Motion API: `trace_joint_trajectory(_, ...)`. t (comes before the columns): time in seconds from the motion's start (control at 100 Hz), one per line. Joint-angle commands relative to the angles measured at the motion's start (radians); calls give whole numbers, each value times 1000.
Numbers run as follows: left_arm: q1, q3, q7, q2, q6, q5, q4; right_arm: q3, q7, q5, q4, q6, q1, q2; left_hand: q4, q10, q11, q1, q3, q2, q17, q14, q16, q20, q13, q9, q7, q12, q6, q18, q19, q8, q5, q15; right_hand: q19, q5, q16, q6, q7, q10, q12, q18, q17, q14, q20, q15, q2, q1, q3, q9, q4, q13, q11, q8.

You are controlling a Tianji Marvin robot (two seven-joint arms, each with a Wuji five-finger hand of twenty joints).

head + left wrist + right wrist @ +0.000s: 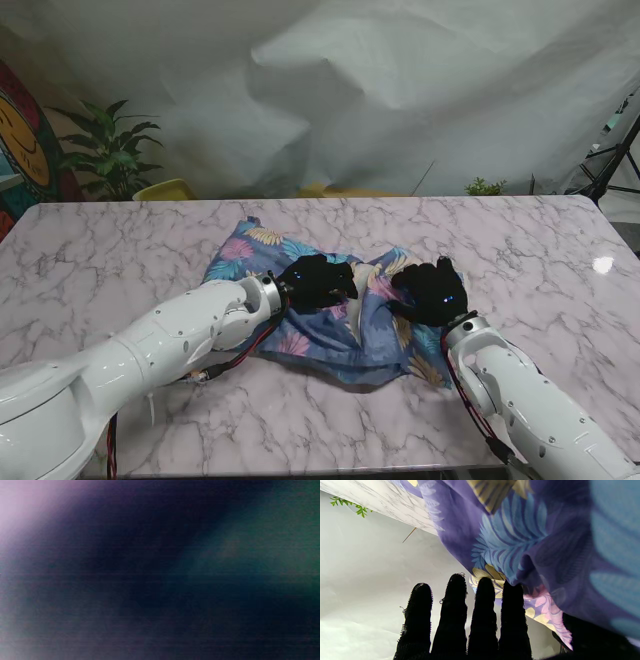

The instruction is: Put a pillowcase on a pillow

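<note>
Working both palms on the pillowcase, my right robot hand lies fingers straight, gripping nothing; my left robot hand's grip is unreadable, so spread evenly.

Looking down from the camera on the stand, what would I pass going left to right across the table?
Bare marble table → the left hand, resting on the floral pillowcase → the right hand, also on the fabric → bare marble again.
</note>
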Motion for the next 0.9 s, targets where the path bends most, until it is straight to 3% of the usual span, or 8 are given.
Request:
trace_joint_trajectory(0.0,8,-16,-5,-3,-3,-4,11,0,4,1,-2,-4,-3,-3,-22,15,28,44,-27,-30,34,-67,31,17,53,31,279,37,38,-31,47,111,65,95,-18,-31,-8,4,-6,-7,-1,16,-8,14,-12,-15,-3,-25,22,-18,-29,4,10,-2)
trace_joint_trajectory(0.04,11,-21,-2,1,14,0,2,-1,5,2,-1,-4,-2,-3,-31,17,-12,40,-14,-27,68,-67,26,18,70,94,322,-5,44,-35,58,118,54,100,-18,-33,-7,6,-7,-8,-2,16,-8,12,-12,-16,-2,-27,22,-19,-30,4,10,-2)
trace_joint_trajectory(0.11,25,-43,16,-6,18,-10,8,-5,17,0,-2,-5,0,-2,-61,51,-218,44,44,-26,159,-41,-25,31,169,337,379,-79,87,-20,112,120,22,118,-20,-36,-8,7,-10,-6,-2,15,-13,12,-13,-19,1,-29,19,-23,-30,-1,8,-3)
trace_joint_trajectory(0.2,32,-43,156,-45,31,-13,67,-15,21,5,3,-8,7,-2,-105,112,-206,6,181,-71,263,-46,-96,15,289,500,440,-122,115,-14,137,139,12,122,-21,-36,-8,5,-10,-7,-2,15,-15,9,-14,-19,1,-29,16,-24,-31,-3,8,-2)
trace_joint_trajectory(0.26,37,-50,239,-73,27,-23,108,-25,20,8,8,-10,14,-2,-132,119,-170,-6,237,-85,283,-39,-97,11,313,515,461,-128,118,-8,134,147,6,122,-21,-33,-7,5,-10,-6,-2,15,-14,9,-14,-18,1,-28,14,-21,-30,-1,9,-2)
trace_joint_trajectory(0.36,43,-68,329,-101,19,-32,132,-38,31,7,6,-18,22,-1,-139,123,-150,-6,255,-87,293,-36,-95,13,328,520,461,-129,120,-5,139,147,7,126,-22,-35,-7,4,-12,-7,-3,13,-16,7,-14,-20,2,-28,10,-22,-31,-4,7,-2)
trace_joint_trajectory(0.64,64,-128,460,-146,-103,-56,155,-78,38,6,8,-19,49,-1,-163,110,-112,-18,298,-99,286,-34,-90,18,328,515,473,-154,106,-6,127,162,12,118,-23,-31,-7,6,-11,-4,-2,11,-19,2,-15,-19,-6,-28,4,-20,-30,-4,8,1)
trace_joint_trajectory(0.89,96,-213,456,-127,-176,-66,95,-110,87,-18,6,-20,70,9,-173,103,-109,-24,314,-101,287,-36,-91,21,332,519,480,-154,104,-8,124,196,9,113,-27,-25,-6,8,-10,2,-3,12,-24,6,-17,-21,-43,-33,13,-16,-32,-6,7,4)
